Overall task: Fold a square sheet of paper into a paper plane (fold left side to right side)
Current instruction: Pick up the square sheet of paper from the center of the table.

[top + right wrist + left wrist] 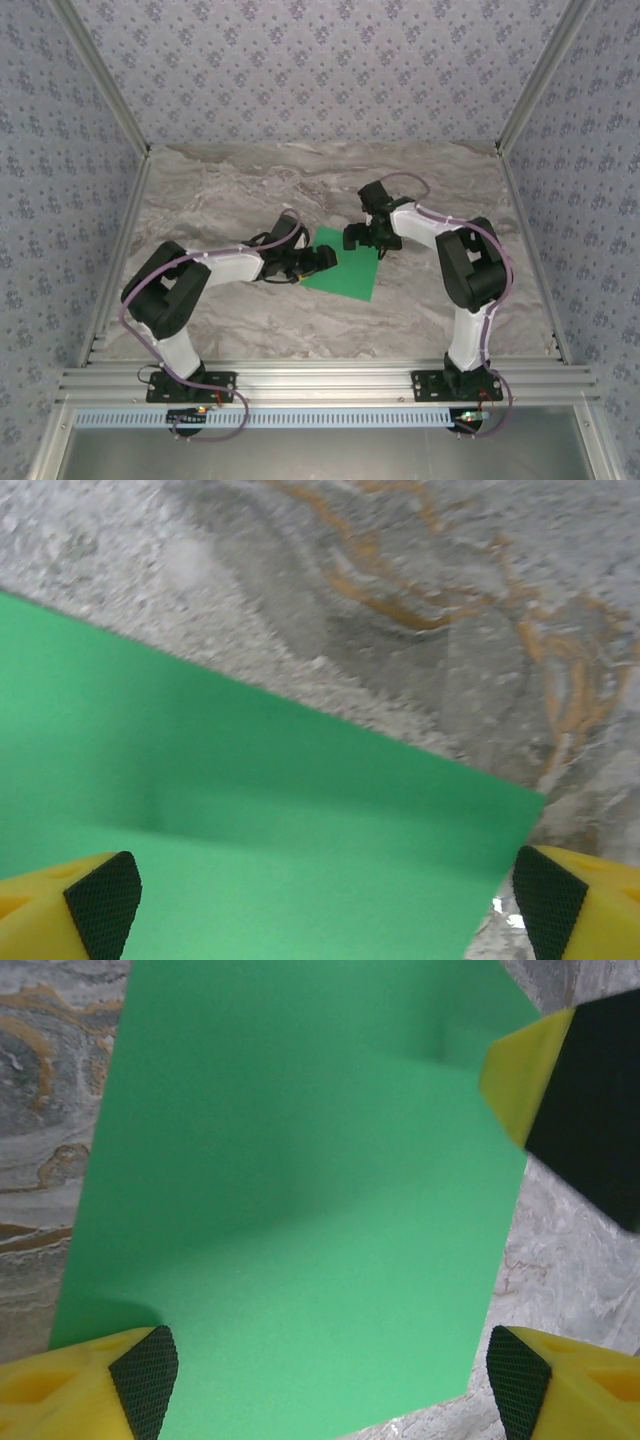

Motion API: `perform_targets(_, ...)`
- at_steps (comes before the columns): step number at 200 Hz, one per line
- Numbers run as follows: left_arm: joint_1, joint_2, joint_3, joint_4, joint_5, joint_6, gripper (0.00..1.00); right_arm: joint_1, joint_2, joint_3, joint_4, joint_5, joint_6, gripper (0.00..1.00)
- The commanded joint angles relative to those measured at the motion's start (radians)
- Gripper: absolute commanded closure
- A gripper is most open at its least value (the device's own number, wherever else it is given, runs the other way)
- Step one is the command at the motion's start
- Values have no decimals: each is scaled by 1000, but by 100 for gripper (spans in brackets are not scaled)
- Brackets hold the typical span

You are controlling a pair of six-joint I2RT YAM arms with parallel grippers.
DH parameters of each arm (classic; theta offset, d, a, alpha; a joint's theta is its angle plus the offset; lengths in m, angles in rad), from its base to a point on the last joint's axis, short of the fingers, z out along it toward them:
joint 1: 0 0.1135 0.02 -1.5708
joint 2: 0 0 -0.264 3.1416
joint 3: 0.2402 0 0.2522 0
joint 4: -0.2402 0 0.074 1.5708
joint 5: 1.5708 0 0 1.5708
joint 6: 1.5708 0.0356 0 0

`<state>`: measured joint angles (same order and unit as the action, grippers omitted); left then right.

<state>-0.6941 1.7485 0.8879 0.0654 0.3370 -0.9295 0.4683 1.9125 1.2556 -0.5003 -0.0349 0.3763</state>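
Note:
The square sheet of paper [350, 272] is bright green and lies flat on the marble table, uncreased. My left gripper [320, 260] hovers over the sheet's left edge, open, and its fingers [140, 1380] straddle the paper [300, 1210] without pinching it. My right gripper [362, 237] is open above the sheet's far edge, with the green paper [250, 830] running between its spread fingertips [100, 905]. One of its yellow fingers [515, 1075] shows in the left wrist view. The paper plane is out of view.
The grey marble table [230, 190] is walled with patterned panels on three sides. An aluminium rail [330, 380] holding both arm bases runs along the near edge. Bare marble [450, 600] lies beyond the sheet's far edge.

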Motion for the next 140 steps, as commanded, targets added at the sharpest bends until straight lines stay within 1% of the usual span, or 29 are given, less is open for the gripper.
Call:
perform_targets(1,-13,34,-5,-8,-12,-16,16,52,0,-6,-36,-48,16,0)
perform_targets(8,-14,35,-8,-5,-13,-17,18,66,-5,-15,-39,-60,20,0)
perform_targets(39,-13,27,-11,-6,-21,-17,30,133,-30,-44,-45,-83,24,0)
perform_targets(72,-13,14,-18,-10,-36,-15,33,169,-44,-52,-68,-67,27,0)
perform_targets(108,-13,-2,-25,-14,-52,-14,35,165,-65,-55,-61,-77,23,0)
perform_targets(113,-14,-2,-24,-12,-52,-14,35,160,-70,-88,-56,-81,25,0)
perform_targets(131,-13,6,-25,0,-47,-23,38,138,-96,-120,-22,-133,34,0)
perform_targets(140,-13,9,-26,6,-46,-27,38,121,-108,-137,0,-171,43,3)
